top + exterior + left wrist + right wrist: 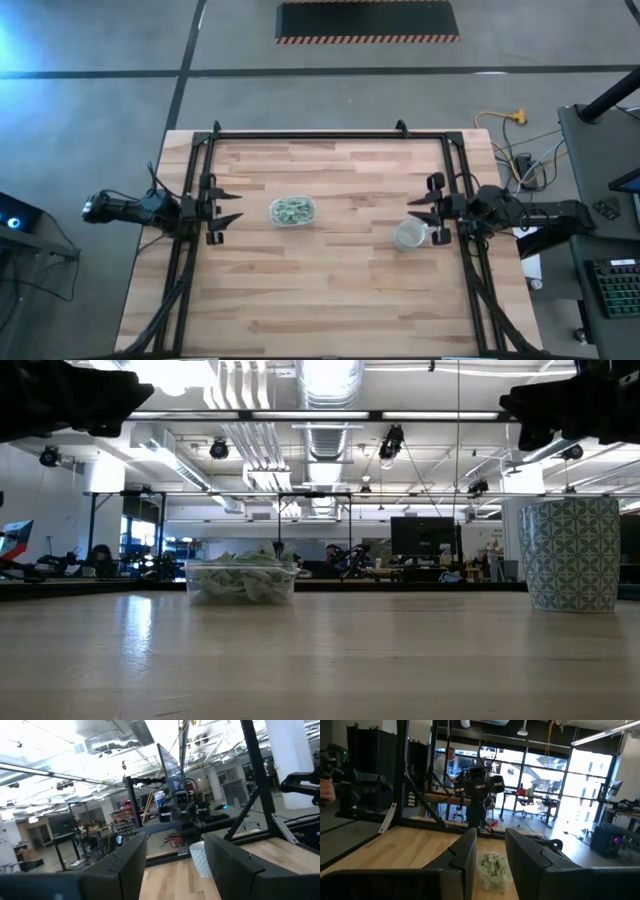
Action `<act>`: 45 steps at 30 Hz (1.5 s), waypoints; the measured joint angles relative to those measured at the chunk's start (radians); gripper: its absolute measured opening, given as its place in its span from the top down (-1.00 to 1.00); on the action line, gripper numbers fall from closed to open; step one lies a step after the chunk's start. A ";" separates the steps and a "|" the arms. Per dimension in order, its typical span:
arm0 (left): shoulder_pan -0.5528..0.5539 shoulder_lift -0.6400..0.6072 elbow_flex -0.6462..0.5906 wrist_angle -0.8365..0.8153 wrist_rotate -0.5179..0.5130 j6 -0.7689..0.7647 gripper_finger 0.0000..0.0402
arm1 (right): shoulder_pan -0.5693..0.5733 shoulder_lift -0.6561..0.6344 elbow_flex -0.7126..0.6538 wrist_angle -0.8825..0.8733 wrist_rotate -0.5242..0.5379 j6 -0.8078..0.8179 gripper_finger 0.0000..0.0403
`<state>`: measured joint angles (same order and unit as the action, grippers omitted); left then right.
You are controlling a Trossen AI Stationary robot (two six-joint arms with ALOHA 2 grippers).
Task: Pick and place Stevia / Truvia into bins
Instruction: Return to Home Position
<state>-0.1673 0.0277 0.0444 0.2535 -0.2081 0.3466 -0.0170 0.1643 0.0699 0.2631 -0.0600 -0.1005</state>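
A shallow clear tub [311, 213] stands on the wooden table left of the middle, filled with pale green and white Stevia packets [292, 209], which also show in the low view [245, 575] and the right wrist view [492, 865]. A round cup with a green and white pattern [408, 236] [570, 553] [200, 859] stands upright at the right. My left gripper [228, 205] [175, 845] hovers open at the table's left side, pointing at the tub. My right gripper [418, 212] [491, 837] hovers open at the right side, above and just beyond the cup.
A black metal frame [310, 135] runs along the table's far edge and down both sides behind the arms. Bare wood [330, 300] lies between the tub, the cup and the near edge. A desk with a keyboard [612, 285] stands off the table to the right.
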 joint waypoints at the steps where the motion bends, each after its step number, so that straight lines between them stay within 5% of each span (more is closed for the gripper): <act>1: 0.005 0.000 0.000 0.000 0.009 0.000 0.08 | 0.000 -0.005 -0.006 -0.001 0.000 0.003 0.54; 17: 0.112 0.000 -0.002 -0.062 0.016 -0.106 0.08 | 0.001 -0.027 -0.016 -0.050 -0.001 0.021 0.54; 25: 0.138 0.011 -0.028 -0.064 0.214 -0.105 0.08 | 0.001 -0.025 -0.020 -0.059 -0.002 0.024 0.56; 45: 0.137 0.025 -0.037 -0.134 0.210 -0.131 0.08 | 0.005 -0.031 -0.061 -0.062 -0.035 0.046 0.57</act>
<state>-0.0303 0.0528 0.0074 0.1196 0.0017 0.2157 -0.0124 0.1329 0.0086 0.2016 -0.0948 -0.0549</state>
